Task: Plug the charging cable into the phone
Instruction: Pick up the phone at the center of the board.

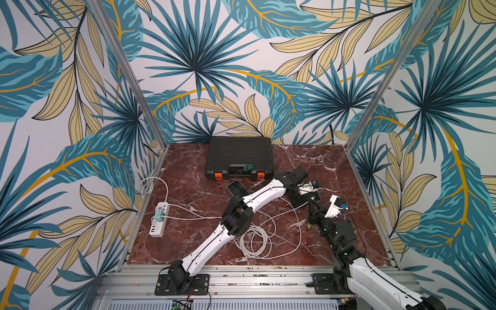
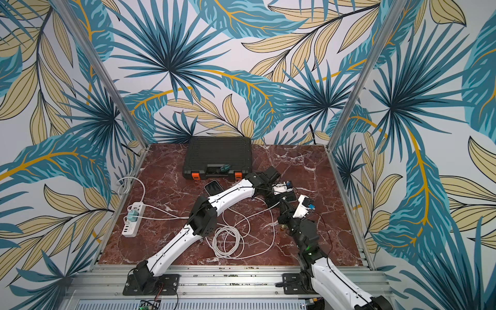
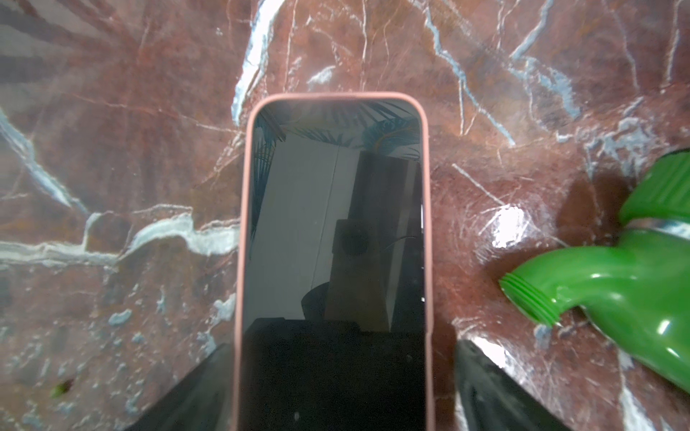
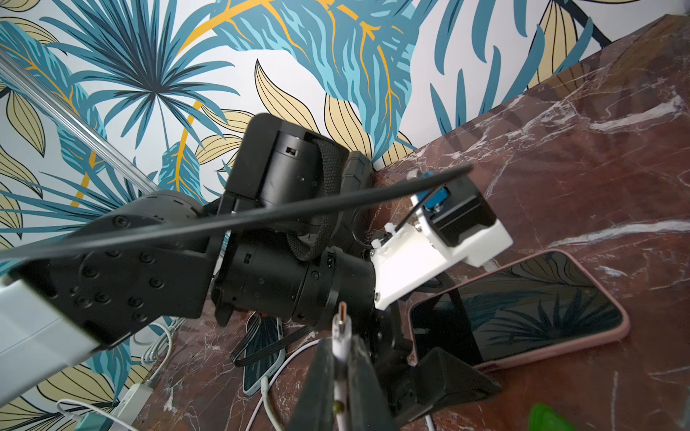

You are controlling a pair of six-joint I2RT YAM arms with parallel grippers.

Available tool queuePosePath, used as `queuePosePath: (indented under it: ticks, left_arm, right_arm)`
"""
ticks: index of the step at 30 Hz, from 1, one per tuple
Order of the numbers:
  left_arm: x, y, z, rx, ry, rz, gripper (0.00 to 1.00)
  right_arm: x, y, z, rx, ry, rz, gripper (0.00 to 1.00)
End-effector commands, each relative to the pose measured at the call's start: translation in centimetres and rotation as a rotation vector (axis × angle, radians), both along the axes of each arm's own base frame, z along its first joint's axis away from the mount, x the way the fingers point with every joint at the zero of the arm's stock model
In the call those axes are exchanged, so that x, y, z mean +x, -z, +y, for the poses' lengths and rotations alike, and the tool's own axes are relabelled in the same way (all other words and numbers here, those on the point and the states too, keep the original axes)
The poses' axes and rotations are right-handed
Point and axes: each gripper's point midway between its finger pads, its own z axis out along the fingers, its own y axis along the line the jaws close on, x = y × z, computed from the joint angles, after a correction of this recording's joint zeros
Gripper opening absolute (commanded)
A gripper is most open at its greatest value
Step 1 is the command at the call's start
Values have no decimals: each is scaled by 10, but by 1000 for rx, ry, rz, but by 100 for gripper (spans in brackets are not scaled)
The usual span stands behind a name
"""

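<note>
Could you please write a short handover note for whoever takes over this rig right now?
Left gripper: open, fingers either side of the pink-cased, black-screened phone, which lies flat on the red marble table; not yet clamped.
Right gripper: shut on the white charging cable, with its metal plug sticking out past the fingertips, clear of the phone.
Done: cable picked up, phone straddled.
Left: steady the phone, line the plug up with its port, push it in. The port itself is not visible in these views.
</note>
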Motion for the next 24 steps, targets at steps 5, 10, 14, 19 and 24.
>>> queuePosePath:
  ticks: [5, 10, 14, 19, 24]
  left_arm:
    - [-16, 41, 27, 143, -11, 72, 70]
    - [-17, 35, 35, 145, -29, 66, 61]
    - [-13, 28, 52, 140, -110, 118, 51]
    - [-6, 20, 89, 127, -243, 175, 47]
    - [-10, 13, 121, 114, -339, 158, 50]
  right_arm:
    - [-1, -4, -3, -18, 11, -29, 0]
    - [-1, -9, -4, -25, 19, -51, 0]
    - [-2, -9, -4, -25, 15, -51, 0]
    - [-3, -8, -4, -13, 12, -50, 0]
    - [-3, -10, -4, -10, 15, -59, 0]
